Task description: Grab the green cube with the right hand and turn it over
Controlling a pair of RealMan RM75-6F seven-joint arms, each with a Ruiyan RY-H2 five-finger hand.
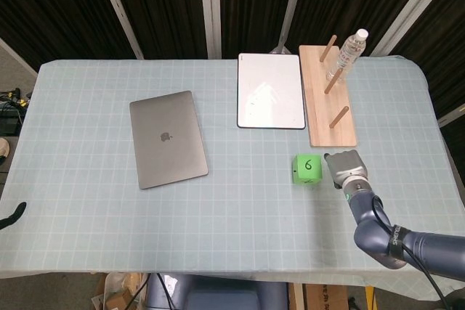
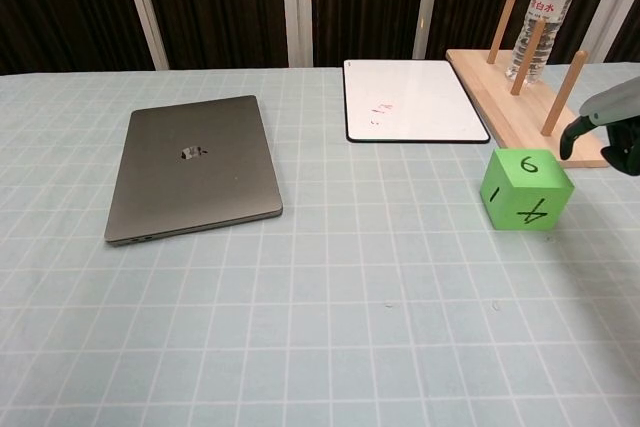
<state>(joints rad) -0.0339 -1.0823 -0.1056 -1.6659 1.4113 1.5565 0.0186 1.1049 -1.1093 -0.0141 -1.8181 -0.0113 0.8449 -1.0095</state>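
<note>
The green cube [image 1: 307, 169] sat on the table [image 1: 240, 201], its "6" face upward, just in front of the wooden peg board [image 1: 327, 99]. The right hand [image 1: 344, 168] hovered just beside the cube, apart from it; its finger spread could not be told.
</note>
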